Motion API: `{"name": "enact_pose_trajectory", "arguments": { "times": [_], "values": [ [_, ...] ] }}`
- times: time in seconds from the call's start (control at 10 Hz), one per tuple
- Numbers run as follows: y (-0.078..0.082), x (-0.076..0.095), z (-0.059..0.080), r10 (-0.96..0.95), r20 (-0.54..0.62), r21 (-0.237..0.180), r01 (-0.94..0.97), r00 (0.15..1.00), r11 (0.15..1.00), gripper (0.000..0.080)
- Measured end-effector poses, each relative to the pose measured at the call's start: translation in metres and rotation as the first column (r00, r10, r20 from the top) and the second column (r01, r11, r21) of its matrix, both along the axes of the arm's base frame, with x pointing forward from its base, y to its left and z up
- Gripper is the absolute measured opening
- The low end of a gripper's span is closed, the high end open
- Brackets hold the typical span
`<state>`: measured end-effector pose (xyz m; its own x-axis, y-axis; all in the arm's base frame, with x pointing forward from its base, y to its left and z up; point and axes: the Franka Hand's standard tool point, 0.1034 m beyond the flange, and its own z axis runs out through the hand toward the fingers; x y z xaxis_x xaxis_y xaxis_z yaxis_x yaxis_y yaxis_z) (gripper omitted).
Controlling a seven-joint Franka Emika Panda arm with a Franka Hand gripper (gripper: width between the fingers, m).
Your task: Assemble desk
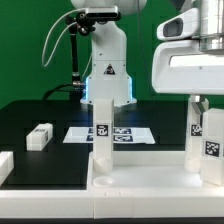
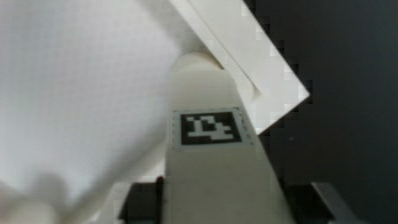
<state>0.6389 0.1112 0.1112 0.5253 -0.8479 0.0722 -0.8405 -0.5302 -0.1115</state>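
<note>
Your tool (image 2: 231, 206) straddles the leg (image 2: 217, 168) standing at the panel (image 2: 71, 90) corner; it is pinching, so screw it home.

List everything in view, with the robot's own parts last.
desk panel: one, white, foreground
standing legs: two, white, tagged, upright on the panel
held leg: one, white, tagged, upright at the exterior view's right
loose leg: one, white, lying on the table at the exterior view's left
marker board: one, white, flat behind the left standing leg
table: one, black
arm base: one, white, back centre
gripper: one, white, closed on the held leg
</note>
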Motion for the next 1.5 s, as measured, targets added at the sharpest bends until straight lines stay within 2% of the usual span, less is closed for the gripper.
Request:
{"name": "enact_pose_trajectory", "arguments": {
  "times": [0.2,0.3,0.4,0.6,0.7,0.8,0.9,1.0,1.1,1.2,1.5],
  "values": [
    [0.0,0.0,-0.001,-0.295,-0.028,0.081,0.296,0.955,0.952,0.029],
    [0.0,0.0,-0.001,-0.385,-0.04,0.099,0.387,0.922,0.917,0.0291],
    [0.001,0.0,-0.001,-0.512,-0.063,0.132,0.516,0.856,0.846,0.0291],
    [0.002,0.0,-0.001,-0.574,-0.073,0.138,0.578,0.816,0.804,0.0295],
    [0.002,0.0,-0.001,-0.568,-0.072,0.137,0.572,0.82,0.809,0.0295],
    [0.003,0.0,0.0,-0.519,-0.063,0.134,0.523,0.852,0.842,0.0498],
    [0.009,0.002,0.005,-0.355,-0.02,0.128,0.354,0.935,0.926,0.0498],
    [0.009,0.008,0.008,-0.141,0.036,0.112,0.136,0.989,0.984,0.0616],
    [0.008,0.006,0.005,0.012,0.058,0.092,-0.017,0.998,0.996,0.0639],
    [0.012,0.001,0.002,0.045,0.06,0.085,-0.05,0.997,0.995,0.0639],
    [0.009,0.002,0.002,0.203,0.07,0.049,-0.207,0.977,0.977,0.0648]
  ]
}}
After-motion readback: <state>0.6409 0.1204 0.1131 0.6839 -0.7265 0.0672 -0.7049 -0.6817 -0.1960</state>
